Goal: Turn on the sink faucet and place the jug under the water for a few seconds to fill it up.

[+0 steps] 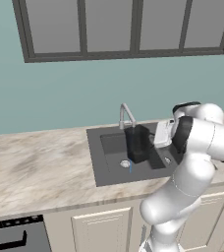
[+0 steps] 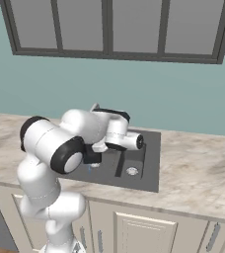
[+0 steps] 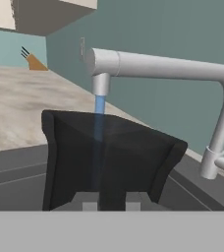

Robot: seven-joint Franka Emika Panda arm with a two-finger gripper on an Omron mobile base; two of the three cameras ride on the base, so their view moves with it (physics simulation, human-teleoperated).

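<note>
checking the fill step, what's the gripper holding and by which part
The gripper holds the black jug by its handle, under the water.

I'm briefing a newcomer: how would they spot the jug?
Find the dark grey recessed sink in the marble counter. Under its silvery arched faucet sits a matte black boxy jug, the one thing the thin blue water stream pours into.

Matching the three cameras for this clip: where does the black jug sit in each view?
Left base view: the jug stands over the sink, just right of centre, under the faucet spout.
Right base view: a dark patch of it peeks out left of centre, mostly behind the arm.
Hand view: the jug spans the lower middle, the water running into it.
Shared landmark: the faucet, directly above the jug.
</note>
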